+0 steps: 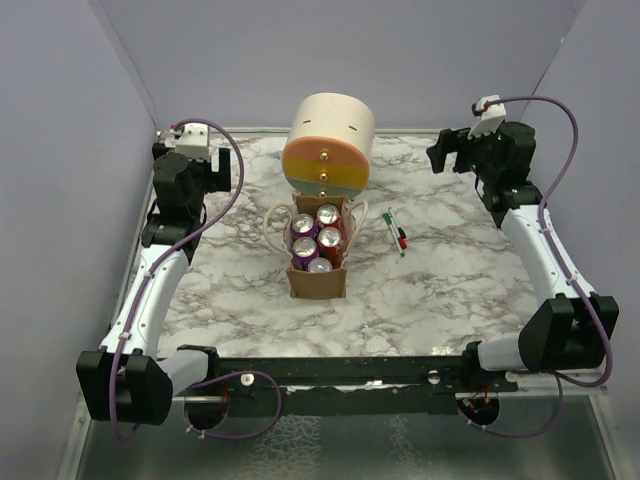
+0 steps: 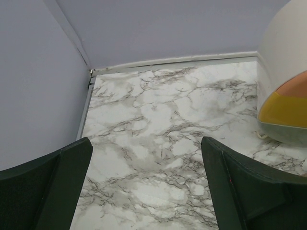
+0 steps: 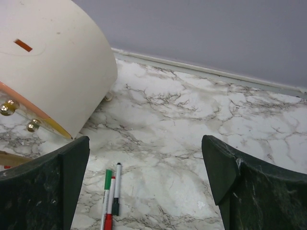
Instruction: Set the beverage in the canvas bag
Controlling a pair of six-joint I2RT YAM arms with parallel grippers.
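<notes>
Your left gripper (image 2: 146, 146) and right gripper (image 3: 145, 143) both hang spread wide, holding nothing. The small tan-brown canvas bag (image 1: 318, 283) stands mid-table, just before the cream cylinder (image 1: 330, 125), with five purple and red beverage cans (image 1: 304, 243) inside.

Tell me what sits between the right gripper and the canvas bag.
Only the pens, lying flat on the table between the open right gripper and the canvas bag. The cream cylinder stands just behind the bag, off that line. The bag already holds cans.
</notes>
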